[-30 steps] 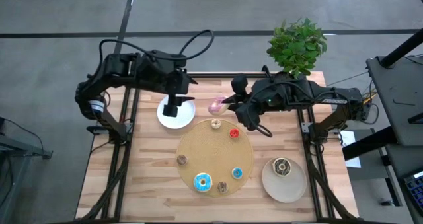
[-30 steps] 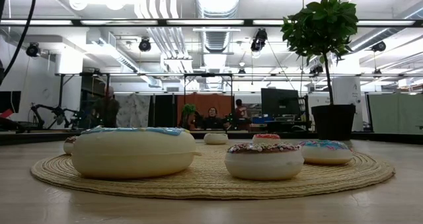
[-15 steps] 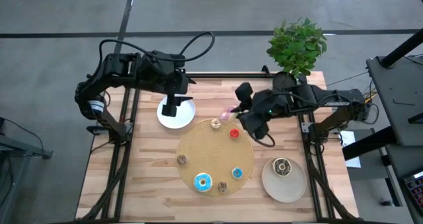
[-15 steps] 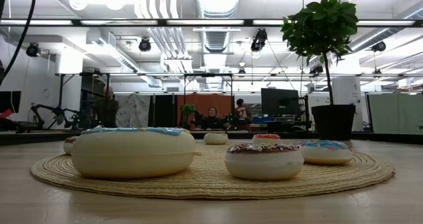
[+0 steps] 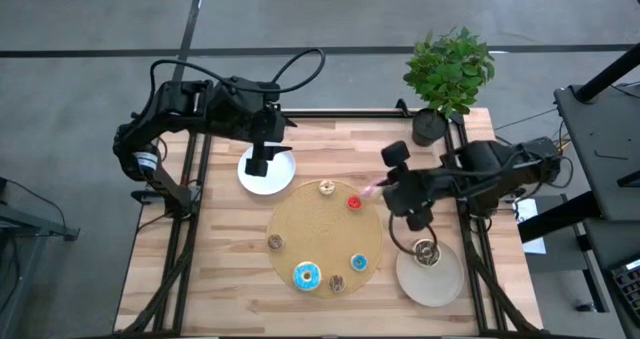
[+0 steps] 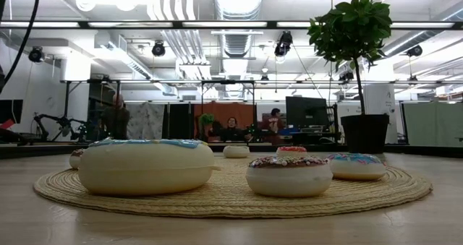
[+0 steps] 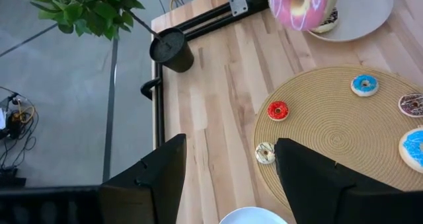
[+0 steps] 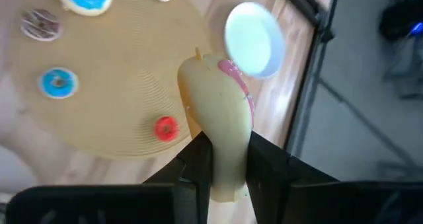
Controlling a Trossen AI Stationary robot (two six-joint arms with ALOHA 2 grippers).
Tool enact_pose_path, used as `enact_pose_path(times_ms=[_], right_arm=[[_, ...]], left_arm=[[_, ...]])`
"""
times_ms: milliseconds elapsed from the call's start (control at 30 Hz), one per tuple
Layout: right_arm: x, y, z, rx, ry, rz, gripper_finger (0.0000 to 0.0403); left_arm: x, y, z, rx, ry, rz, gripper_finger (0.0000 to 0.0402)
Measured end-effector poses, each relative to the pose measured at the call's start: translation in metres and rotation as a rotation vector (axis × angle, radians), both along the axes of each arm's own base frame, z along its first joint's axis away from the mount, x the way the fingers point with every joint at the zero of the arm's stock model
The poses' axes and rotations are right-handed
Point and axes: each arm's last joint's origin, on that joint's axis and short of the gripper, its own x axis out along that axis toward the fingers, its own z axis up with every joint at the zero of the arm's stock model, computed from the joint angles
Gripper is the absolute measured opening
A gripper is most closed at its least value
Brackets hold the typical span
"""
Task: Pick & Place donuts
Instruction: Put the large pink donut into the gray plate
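My right gripper (image 5: 384,186) is shut on the pink iced donut (image 5: 374,186), in the air by the right edge of the round tan board (image 5: 318,229). My left gripper (image 5: 262,163) hangs open over the white plate (image 5: 270,179), touching nothing. On the board lie a red donut (image 5: 354,202), a cream one (image 5: 326,187), a small brown one (image 5: 275,242), a large blue one (image 5: 307,275), a small blue one (image 5: 359,262) and a brown sprinkled one (image 5: 338,284). A chocolate donut (image 5: 427,252) rests on the beige plate (image 5: 430,284). My right gripper pinches the pink donut between its two fingers (image 8: 196,159). One finger lies on the plain cream underside (image 8: 211,128), the other on the pink iced face (image 8: 239,92). The donut stands on edge, sticks out past the fingertips and is lifted clear of board and table.
A potted plant (image 5: 448,74) stands at the table's far right corner. The black frame rails (image 5: 200,179) run along both sides. Bare wood shows between the board and the plant. People sit in the room far behind the table in the low view.
My right gripper has carried the pink donut from the far edge of the board toward the table's right and near side, closer to the beige plate, while the arm drew back to the right. It has stayed shut on the donut throughout.
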Motion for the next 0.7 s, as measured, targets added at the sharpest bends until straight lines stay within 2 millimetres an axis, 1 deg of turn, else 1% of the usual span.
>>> enact_pose_path(times_ms=[367, 700], right_arm=[[-0.026, 0.023, -0.006, 0.127, 0.104, -0.18, 0.0064], [-0.036, 0.045, -0.009, 0.247, 0.089, -0.256, 0.0063]], left_arm=[[0.001, 0.0, 0.0, 0.0, 0.001, 0.0, 0.0202], [0.001, 0.0, 0.0, 0.001, 0.002, 0.0, 0.0202]])
